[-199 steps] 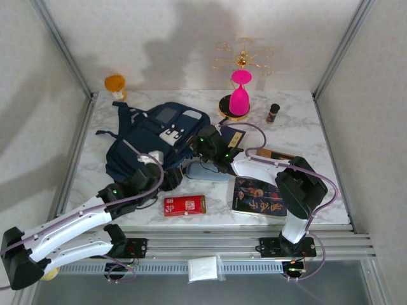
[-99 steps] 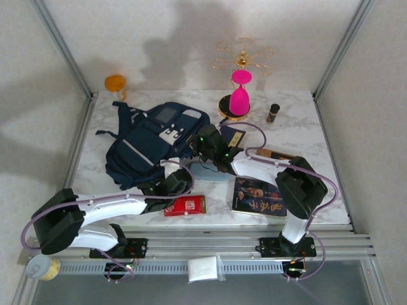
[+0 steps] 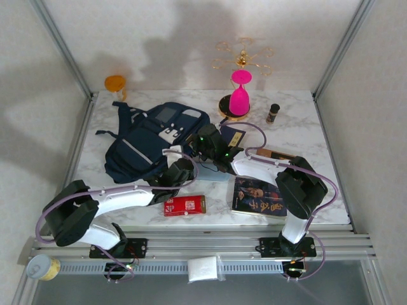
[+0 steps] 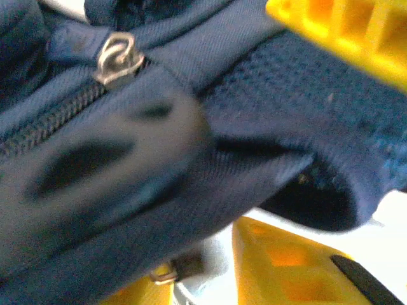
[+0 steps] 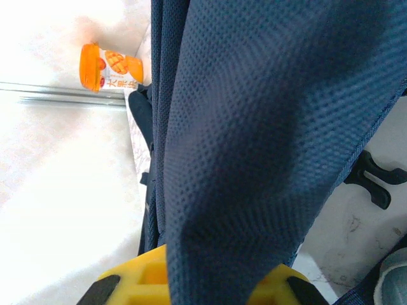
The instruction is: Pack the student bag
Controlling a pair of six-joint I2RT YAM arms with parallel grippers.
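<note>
Navy student bag [image 3: 146, 136] lies just left of both grippers: the right gripper [image 5: 210, 283] is clamped on its fabric, the left gripper [image 4: 311, 143] straddles its near edge, grip unclear.

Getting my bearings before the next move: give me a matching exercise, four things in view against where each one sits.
Things:
1. student bag
2. red box
3. pink hourglass
4. orange cup

Places:
A. far left corner
B. near edge, about the middle
C. left half, mid-depth, lying spread out
D. far edge, about the middle

Pairs: 1-C, 2-B, 3-D, 4-A
</note>
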